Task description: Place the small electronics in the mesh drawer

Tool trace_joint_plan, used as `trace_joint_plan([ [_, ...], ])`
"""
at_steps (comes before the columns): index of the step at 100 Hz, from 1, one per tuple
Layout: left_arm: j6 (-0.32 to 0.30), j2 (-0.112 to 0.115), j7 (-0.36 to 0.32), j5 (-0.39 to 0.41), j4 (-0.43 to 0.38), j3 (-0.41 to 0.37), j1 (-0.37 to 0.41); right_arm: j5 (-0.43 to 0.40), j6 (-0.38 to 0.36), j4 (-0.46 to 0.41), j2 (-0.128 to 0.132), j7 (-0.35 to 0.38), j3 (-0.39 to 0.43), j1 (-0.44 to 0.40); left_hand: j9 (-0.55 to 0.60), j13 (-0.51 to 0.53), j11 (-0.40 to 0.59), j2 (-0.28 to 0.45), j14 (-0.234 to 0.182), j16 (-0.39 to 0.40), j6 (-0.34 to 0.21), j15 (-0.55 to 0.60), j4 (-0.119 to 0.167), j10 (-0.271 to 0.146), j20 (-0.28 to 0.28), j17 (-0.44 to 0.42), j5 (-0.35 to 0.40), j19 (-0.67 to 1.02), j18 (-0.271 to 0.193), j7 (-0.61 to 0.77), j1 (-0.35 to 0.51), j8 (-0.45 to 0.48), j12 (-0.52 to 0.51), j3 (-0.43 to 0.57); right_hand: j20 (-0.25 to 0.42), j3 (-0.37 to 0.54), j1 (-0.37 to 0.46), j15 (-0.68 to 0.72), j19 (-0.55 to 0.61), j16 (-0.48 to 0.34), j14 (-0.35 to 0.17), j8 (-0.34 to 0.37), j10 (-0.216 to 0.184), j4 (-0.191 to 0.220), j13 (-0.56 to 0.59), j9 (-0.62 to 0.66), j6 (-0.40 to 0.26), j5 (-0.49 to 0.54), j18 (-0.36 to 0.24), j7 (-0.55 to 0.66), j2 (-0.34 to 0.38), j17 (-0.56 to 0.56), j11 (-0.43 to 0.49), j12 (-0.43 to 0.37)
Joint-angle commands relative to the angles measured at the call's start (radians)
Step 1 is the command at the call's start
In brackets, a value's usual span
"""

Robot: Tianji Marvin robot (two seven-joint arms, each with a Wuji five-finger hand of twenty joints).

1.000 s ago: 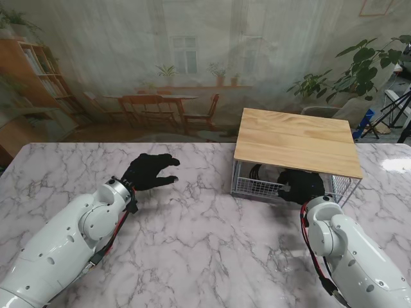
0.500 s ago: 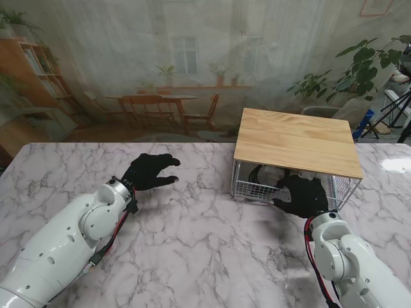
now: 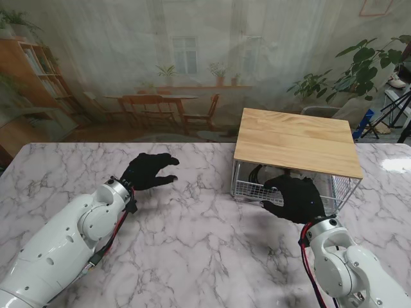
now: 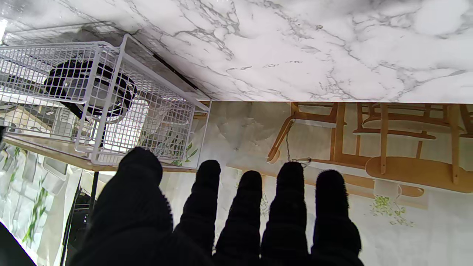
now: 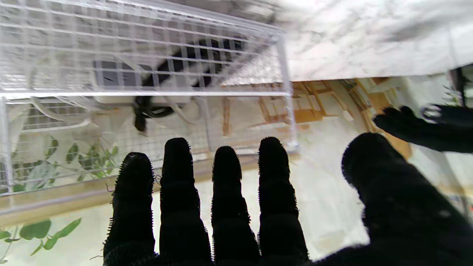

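Nearest, at about 5 o'clock, the right hand (image 3: 294, 199) is seen with fingers spread and nothing held, just in front of the mesh drawer (image 3: 257, 188). At 9 o'clock the left hand (image 3: 149, 171) is loosely splayed over the marble-patterned table (image 3: 192, 256), also empty. Farther out, around 1 o'clock, the drawer sits under a flat pale wooden top (image 3: 297, 140). The small electronics (image 4: 88, 87), dark rounded stuff with cables, are already inside the thin white wire grid. Fuzzy black glove fingertips could probably get snagged in that mesh, and the light frame could be shoved along the slick table if it's bumped.
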Motion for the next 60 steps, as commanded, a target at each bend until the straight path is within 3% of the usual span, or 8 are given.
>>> trace_joint_plan([
  [1,-0.001,-0.003,-0.007,-0.008,-0.018,-0.007,0.007,0.016,-0.029,-0.051,-0.009,-0.003,0.001,-0.027,0.01,0.005,-0.02,0.049,0.0,0.011,0.013,-0.008,-0.021,-0.005,0.014,-0.016,0.015,-0.027,0.027,-0.013,0.01,0.002,0.009,-0.021,0.009,-0.036,-0.019,-0.037,0.02,0.008,0.014,0.004,0.011,0.03,0.028,0.022,-0.012,0.041,0.023,-0.002,0.023,0.005,0.01,0.006],
  [16,-0.002,-0.013,0.005,-0.048,-0.076,-0.038,0.037,0.151,-0.061,-0.145,-0.022,0.011,0.009,-0.054,0.045,0.008,-0.011,0.046,0.004,0.011,-0.02,-0.008,-0.022,-0.015,0.014,-0.017,0.067,-0.028,0.032,0.01,0.014,0.01,0.012,-0.021,-0.001,-0.076,-0.019,-0.043,0.006,0.015,0.021,-0.001,0.014,0.033,0.021,0.04,-0.02,0.067,0.033,-0.032,0.044,-0.002,-0.035,-0.003],
  [32,-0.006,-0.023,-0.002,-0.115,-0.178,-0.087,0.099,0.281,-0.081,-0.167,-0.042,-0.029,-0.029,-0.014,0.056,0.007,-0.02,0.046,0.01,0.009,-0.019,-0.012,-0.025,-0.008,0.014,-0.02,0.086,-0.035,0.039,0.017,0.017,0.023,0.01,-0.023,-0.021,-0.128,-0.023,-0.06,-0.022,0.008,0.02,-0.009,-0.023,0.036,-0.02,0.06,-0.056,0.07,0.033,-0.066,0.065,-0.007,-0.108,-0.038],
  [48,-0.004,-0.046,0.043,-0.225,-0.257,-0.118,0.191,0.375,-0.158,-0.099,-0.063,-0.11,-0.1,0.068,0.066,0.012,-0.018,0.051,0.013,0.011,0.016,-0.009,-0.026,-0.006,0.018,-0.016,0.035,-0.032,0.039,-0.018,0.014,0.002,0.013,-0.022,-0.026,-0.149,-0.032,-0.064,-0.026,0.002,-0.011,-0.004,-0.055,0.038,-0.027,0.059,-0.076,0.063,0.021,-0.059,0.081,-0.003,-0.126,-0.049],
  [60,-0.001,-0.048,0.044,-0.253,-0.296,-0.14,0.259,0.4,-0.199,0.002,-0.078,-0.178,-0.153,0.123,0.079,0.023,-0.011,0.051,0.008,0.013,0.026,-0.004,-0.025,-0.012,0.021,-0.011,0.003,-0.028,0.036,-0.041,0.015,-0.012,0.019,-0.022,-0.03,-0.161,-0.043,-0.067,-0.028,-0.005,-0.037,0.001,-0.076,0.04,-0.032,0.053,-0.086,0.046,0.006,-0.05,0.093,0.014,-0.132,-0.053],
])
